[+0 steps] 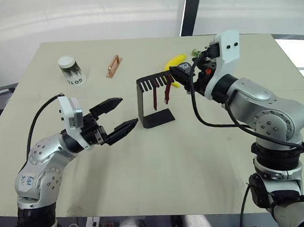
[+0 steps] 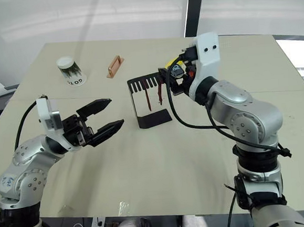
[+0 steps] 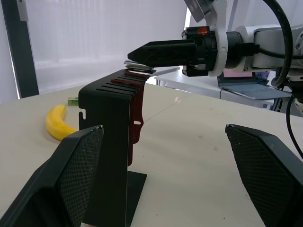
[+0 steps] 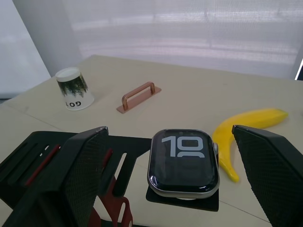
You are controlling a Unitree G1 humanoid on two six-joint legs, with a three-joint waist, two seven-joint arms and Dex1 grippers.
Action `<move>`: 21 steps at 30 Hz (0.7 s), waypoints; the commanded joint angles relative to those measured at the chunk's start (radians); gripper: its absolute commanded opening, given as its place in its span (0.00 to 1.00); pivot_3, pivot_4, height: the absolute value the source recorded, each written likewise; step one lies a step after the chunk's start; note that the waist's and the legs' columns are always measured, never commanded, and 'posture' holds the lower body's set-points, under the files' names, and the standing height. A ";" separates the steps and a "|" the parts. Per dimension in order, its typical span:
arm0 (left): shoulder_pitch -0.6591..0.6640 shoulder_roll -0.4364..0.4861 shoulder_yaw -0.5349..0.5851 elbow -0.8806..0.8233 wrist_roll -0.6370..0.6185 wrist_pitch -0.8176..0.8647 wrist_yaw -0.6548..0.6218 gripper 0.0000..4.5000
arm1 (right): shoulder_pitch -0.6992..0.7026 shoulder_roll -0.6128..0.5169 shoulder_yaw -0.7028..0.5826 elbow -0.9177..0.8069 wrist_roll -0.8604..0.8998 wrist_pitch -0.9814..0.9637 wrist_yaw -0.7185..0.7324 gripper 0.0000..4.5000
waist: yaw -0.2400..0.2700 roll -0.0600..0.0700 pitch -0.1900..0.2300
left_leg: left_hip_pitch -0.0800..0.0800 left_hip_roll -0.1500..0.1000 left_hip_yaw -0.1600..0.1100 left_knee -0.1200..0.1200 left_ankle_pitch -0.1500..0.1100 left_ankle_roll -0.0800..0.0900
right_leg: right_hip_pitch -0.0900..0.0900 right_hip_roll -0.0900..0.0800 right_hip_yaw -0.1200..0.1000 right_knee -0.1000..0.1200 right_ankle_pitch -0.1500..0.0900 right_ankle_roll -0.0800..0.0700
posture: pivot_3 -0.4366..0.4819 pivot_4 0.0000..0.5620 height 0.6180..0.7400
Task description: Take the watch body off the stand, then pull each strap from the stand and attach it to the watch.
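At the end of the stand's [image 1: 151, 95] top arm, watch body [image 4: 183, 162] lying flat, your right gripper [image 4: 175, 175] spread wide either side of it, both straps [image 1: 160, 96] hanging from the slots, left gripper [image 1: 117, 117] released, beside the stand.

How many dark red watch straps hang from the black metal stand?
2. Both hang side by side from the slotted top arm of the black bent sheet-metal stand: one dark red strap nearer its upright back, the other dark red strap nearer the arm's free end.
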 commanded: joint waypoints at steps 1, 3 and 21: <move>0.011 0.004 0.010 -0.040 0.005 -0.015 0.007 0.99 | -0.017 0.010 -0.014 -0.006 -0.023 -0.009 0.005 1.00 | -0.001 0.000 0.000 | 0.000 0.000 0.000 0.000 0.000 0.000 | 0.000 0.000 0.000 0.000 0.000 0.000 | 0.48 0.27 0.88; 0.013 0.005 0.010 -0.040 0.008 -0.016 0.007 0.99 | -0.014 0.015 -0.015 -0.003 -0.031 -0.010 0.009 1.00 | -0.001 0.000 0.000 | 0.000 0.000 0.000 0.000 0.000 0.000 | 0.000 0.000 0.000 0.000 0.000 0.000 | 0.48 0.27 0.88; 0.001 0.011 0.019 -0.045 0.035 -0.022 0.022 1.00 | 0.012 0.041 -0.002 0.015 -0.086 -0.034 0.059 0.87 | -0.003 0.000 0.000 | 0.000 0.000 0.000 0.000 0.000 0.000 | 0.000 0.000 0.000 0.000 0.000 0.000 | 0.48 0.27 0.88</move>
